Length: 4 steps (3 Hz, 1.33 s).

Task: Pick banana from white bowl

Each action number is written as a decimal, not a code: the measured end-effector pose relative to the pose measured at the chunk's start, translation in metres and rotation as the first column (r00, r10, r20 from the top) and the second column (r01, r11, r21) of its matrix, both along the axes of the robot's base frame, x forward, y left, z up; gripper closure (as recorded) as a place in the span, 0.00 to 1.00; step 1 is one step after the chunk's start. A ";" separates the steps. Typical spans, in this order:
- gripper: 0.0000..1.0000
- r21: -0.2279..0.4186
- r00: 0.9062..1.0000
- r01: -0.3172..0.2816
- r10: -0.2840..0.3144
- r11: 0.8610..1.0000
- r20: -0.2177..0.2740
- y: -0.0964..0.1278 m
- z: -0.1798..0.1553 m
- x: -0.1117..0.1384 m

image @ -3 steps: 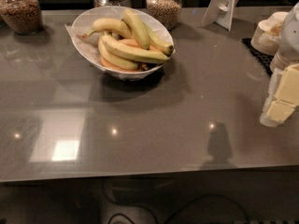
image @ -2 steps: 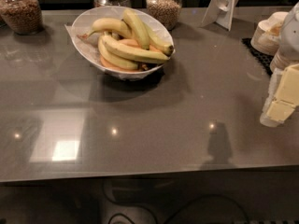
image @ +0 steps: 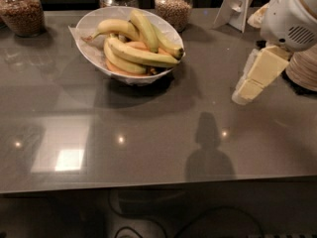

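Hovering at right, jaws hang apart from the white bowl [image: 85, 29] of bananas [image: 141, 57].

Your one camera looks down across the counter [image: 148, 152] at the white bowl [image: 93, 20], fairly near; the gripper [image: 242, 96] hangs right of it.

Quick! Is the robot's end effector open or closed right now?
End effector: open or closed cannot be told; nothing seen in it, at the right, apart from the white bowl.
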<state>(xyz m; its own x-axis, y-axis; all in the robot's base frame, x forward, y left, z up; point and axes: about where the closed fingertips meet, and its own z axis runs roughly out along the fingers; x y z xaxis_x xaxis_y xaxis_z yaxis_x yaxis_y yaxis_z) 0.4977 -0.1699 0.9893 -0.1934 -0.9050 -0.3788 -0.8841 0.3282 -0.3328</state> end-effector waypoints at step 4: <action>0.00 0.189 0.980 0.160 -0.179 0.969 0.084 0.094 0.024 0.106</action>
